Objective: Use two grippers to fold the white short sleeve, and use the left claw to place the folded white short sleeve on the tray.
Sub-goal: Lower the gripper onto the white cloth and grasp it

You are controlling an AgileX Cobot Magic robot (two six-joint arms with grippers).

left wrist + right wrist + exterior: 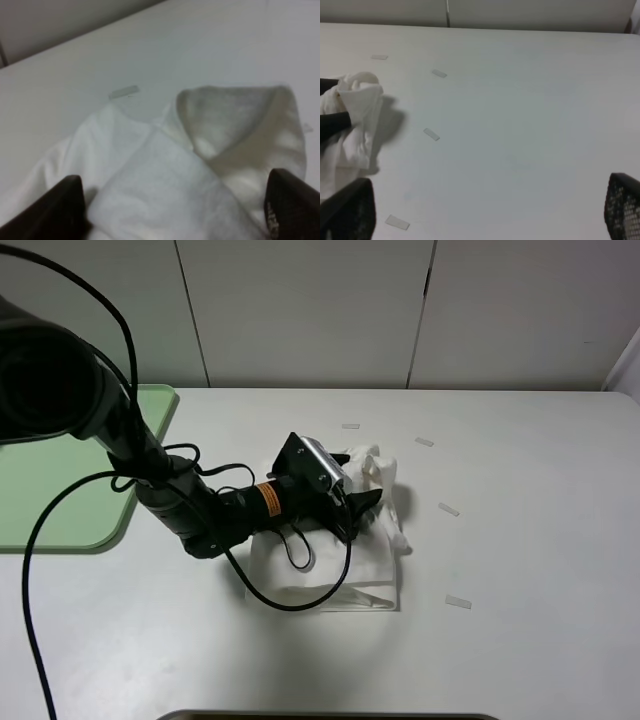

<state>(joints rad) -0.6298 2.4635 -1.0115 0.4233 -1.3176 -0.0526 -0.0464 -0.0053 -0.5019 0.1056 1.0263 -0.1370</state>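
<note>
- The white shirt (pixel 340 540) lies bunched and partly folded near the middle of the pale counter (pixel 520 540), well apart from the green tray (pixel 80 480) at the counter's left edge.
- The left tool (pixel 360 502) sits on the shirt's upper part; its wrist view shows the two black fingers (pixel 55 210) spread wide, with cloth between them, not yet clamped.
- The right tool (pixel 485 220) hangs over bare counter beside the shirt, its fingers wide apart and holding nothing.
- To do this step well, the left tool should probably gather all layers in one pinch, near the collar, so nothing unfolds when lifted.
- The shirt looks soft and wrinkled; its ribbed collar (pixel 240 125) is turned up.
- Small tape strips (pixel 448 509) dot the counter nearby.
</note>
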